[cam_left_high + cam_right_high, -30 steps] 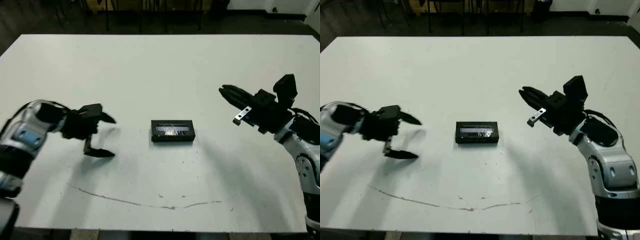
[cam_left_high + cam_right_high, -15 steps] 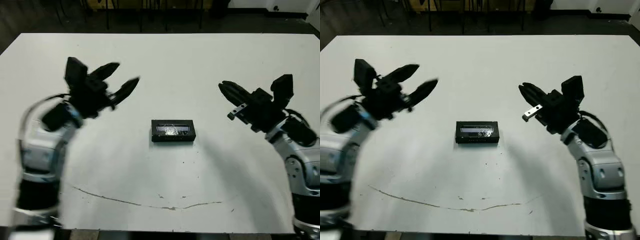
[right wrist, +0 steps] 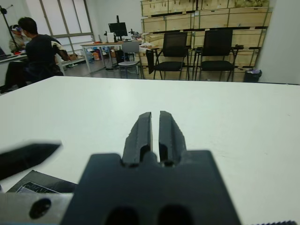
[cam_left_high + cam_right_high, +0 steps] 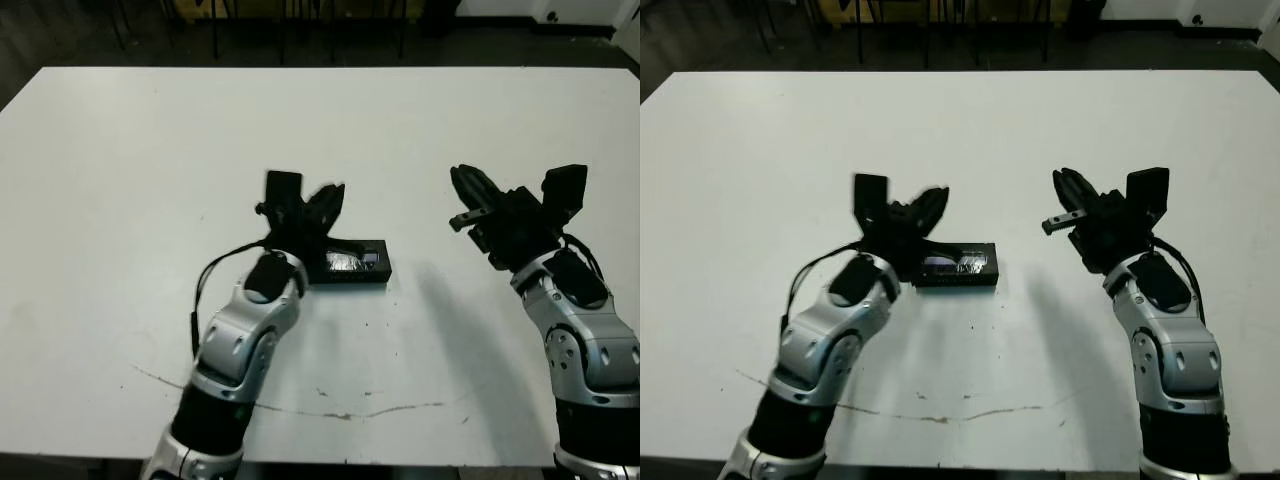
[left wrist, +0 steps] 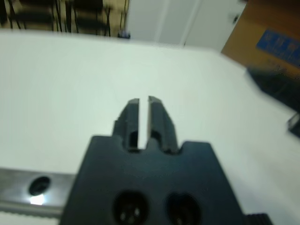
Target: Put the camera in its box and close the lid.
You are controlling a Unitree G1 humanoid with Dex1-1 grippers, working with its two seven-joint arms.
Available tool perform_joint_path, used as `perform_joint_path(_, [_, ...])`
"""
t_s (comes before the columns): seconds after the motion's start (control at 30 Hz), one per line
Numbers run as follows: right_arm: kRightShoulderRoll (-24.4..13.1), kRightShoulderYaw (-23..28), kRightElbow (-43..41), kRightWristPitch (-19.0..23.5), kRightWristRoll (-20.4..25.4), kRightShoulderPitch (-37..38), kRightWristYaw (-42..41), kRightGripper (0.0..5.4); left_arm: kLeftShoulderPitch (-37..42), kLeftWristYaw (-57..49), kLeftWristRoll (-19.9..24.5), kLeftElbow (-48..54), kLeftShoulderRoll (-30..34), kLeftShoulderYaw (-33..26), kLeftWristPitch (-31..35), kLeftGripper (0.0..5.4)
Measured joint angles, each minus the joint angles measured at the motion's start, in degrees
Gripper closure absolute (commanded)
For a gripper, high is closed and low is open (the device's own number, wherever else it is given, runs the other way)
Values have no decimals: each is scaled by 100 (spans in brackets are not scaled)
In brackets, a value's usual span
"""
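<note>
Head view: left pincer (image 4: pixel 318 203) is well above lid (image 4: pixel 352 262).

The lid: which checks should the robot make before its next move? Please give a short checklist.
1. Lid sits on the box: ok, one closed black case shows.
2. Camera inside: cannot tell, nothing loose lies on the table.
3. Left gripper empty, fingers together: ok.
4. Left gripper clear of the lid: ok, it is well above the case.
5. Right gripper empty, shut, apart from the case: ok.
</note>
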State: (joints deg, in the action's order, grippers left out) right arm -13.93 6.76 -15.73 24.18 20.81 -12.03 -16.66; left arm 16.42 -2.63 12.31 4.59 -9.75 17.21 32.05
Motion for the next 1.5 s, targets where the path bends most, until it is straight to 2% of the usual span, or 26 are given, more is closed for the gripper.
perform_joint_path(0.2, [0,0,-105,-1,-111,33,137,540,7,-282,4,-449,-2,206,-22,537])
perform_joint_path(0.73, [-1,8,-239,-2,-43,47,62,540,9,-552,123,-649,-5,300,-243,537])
perform_joint_path(0.87, [-1,-13,-274,-2,-42,81,62,540,-118,-455,360,-298,55,262,-92,537])
perform_joint_path(0.97, [-2,-36,-288,1,-44,138,61,540,-609,-140,655,303,223,177,16,537])
perform_joint_path(1.07, [0,-49,-287,2,-22,158,49,540,-815,108,710,668,317,-127,-25,537])
perform_joint_path(1.3, [20,-122,-246,-86,-123,157,64,540,-472,418,992,1333,781,-1465,-80,537])
perform_joint_path(1.37, [27,-159,-233,-192,-215,157,73,540,-471,549,1055,1450,896,-1791,-299,537])
perform_joint_path(1.43, [29,-193,-228,-316,-351,160,113,540,-476,631,948,1495,1076,-2055,-707,537])
perform_joint_path(1.5, [51,-213,-228,-435,-445,171,180,540,-520,669,491,1435,1387,-2219,-1362,537])
